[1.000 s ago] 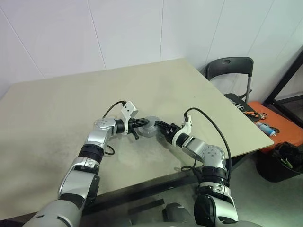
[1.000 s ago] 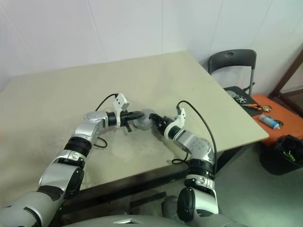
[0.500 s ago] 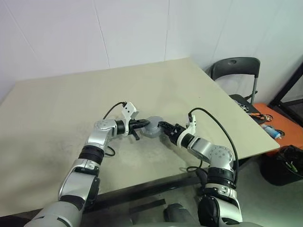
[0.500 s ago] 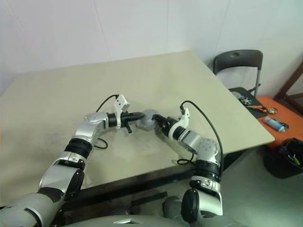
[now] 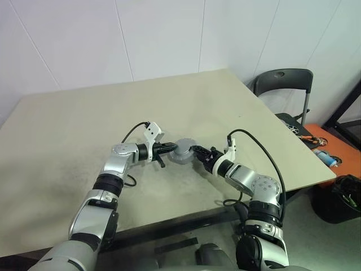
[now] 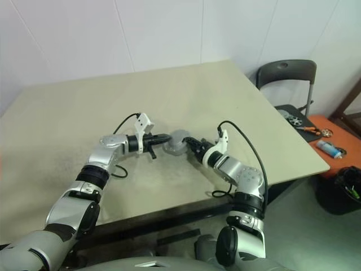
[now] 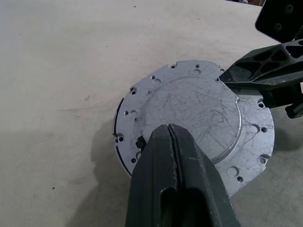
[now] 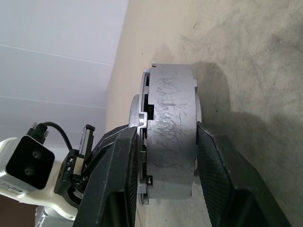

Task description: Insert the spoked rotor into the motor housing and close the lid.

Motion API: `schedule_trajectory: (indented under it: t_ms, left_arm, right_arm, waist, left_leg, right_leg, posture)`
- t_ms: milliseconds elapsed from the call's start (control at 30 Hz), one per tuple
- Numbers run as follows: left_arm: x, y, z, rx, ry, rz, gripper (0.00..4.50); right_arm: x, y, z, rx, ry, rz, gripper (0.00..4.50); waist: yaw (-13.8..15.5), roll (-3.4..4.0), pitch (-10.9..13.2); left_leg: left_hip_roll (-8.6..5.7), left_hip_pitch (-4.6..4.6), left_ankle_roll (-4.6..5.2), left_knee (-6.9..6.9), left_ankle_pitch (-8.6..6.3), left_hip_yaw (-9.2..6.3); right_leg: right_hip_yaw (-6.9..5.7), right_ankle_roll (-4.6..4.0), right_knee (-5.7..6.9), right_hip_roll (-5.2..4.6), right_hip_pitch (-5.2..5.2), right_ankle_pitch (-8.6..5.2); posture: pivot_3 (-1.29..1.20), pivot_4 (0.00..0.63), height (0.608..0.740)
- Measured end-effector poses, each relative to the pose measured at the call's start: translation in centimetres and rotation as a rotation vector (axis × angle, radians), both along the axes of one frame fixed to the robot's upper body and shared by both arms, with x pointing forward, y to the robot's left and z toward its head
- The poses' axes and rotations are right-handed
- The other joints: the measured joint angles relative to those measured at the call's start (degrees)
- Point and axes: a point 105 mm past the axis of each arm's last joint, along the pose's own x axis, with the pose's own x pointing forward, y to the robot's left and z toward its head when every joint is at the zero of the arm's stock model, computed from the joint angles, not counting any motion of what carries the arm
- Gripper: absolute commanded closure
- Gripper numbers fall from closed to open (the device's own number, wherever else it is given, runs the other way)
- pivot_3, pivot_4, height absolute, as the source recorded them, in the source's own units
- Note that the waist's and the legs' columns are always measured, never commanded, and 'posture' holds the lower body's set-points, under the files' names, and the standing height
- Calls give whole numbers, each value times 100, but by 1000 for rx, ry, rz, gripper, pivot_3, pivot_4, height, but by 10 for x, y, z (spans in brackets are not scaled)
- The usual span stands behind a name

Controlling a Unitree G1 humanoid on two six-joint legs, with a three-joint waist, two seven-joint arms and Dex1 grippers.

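We see the motor housing (image 5: 183, 152) held just above the beige worktop (image 5: 84, 124), near its front edge, between our two arms. The lid (image 7: 194, 118) lies flat on top of it, a scratched light-grey disc with small holes round its rim. Our left tool (image 7: 171, 130) has its two black fingers pressed together with no gap, and their tips rest on the lid's upper face, holding nothing. Our right tool (image 8: 165, 137) comes in from the opposite side and brackets the housing, one finger (image 8: 116, 161) against the lid end and the other against the base end; both appear to touch the metal. At the far right stand a dark chair (image 5: 282, 84) and an orange case (image 5: 330, 155), close beside the worktop.
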Motion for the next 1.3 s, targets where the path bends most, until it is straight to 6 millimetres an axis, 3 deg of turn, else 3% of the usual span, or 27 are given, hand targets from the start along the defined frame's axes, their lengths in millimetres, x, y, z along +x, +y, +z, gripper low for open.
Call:
schedule_trajectory:
  t_ms: [400,467,667,800,900,1067,1267,1300]
  left_arm:
    - [-2,1,7,-93,89,20,4500]
    - [-2,2,22,-168,105,24,4500]
    - [-2,26,93,-428,119,56,4500]
    - [9,51,115,-533,132,162,4500]
    - [17,72,108,-575,174,262,4500]
    - [21,88,93,-674,284,347,4500]
    - [5,123,65,-836,430,449,4500]
    - [2,128,61,-864,443,471,4317]
  right_arm:
    - [6,6,-4,29,37,-33,3097]
    - [8,8,-5,52,45,-43,3097]
    - [11,13,-6,93,59,-49,3097]
    - [11,13,-4,118,54,-50,3097]
    - [10,17,5,178,27,-29,3097]
    - [8,29,31,248,-63,48,3097]
    - [10,37,53,271,-129,87,3097]
    - [11,38,55,271,-135,89,3097]
  waist:
    - [-57,2,6]
    - [-73,2,15]
    - [-156,16,29]
    - [-159,26,39]
    - [-155,33,44]
    - [-148,31,45]
    - [-166,31,45]
    - [-162,30,46]
  left_leg:
    - [1,8,1,6,1,0]
    - [1,6,1,8,1,-1]
    - [1,-1,1,17,1,-1]
    - [1,-11,1,21,1,-1]
    - [1,-35,-1,22,2,-4]
    - [-9,-110,-22,38,13,-6]
    - [-10,-110,-21,37,13,-7]
    - [-10,-110,-22,39,13,-7]
  right_leg:
    - [1,0,22,3,-2,1]
    - [1,-1,28,4,-8,1]
    - [1,-1,29,3,-9,1]
    - [1,-2,26,2,-14,2]
    - [-1,-20,25,2,-33,13]
    - [-3,-26,55,-16,-114,18]
    - [-3,-27,79,-17,-129,18]
    - [-3,-27,81,-17,-130,18]
  posture:
    - [0,0,740]
    - [0,0,740]
    - [0,0,740]
    - [0,0,740]
    - [0,0,740]
    - [0,0,740]
    - [0,0,740]
    - [0,0,740]
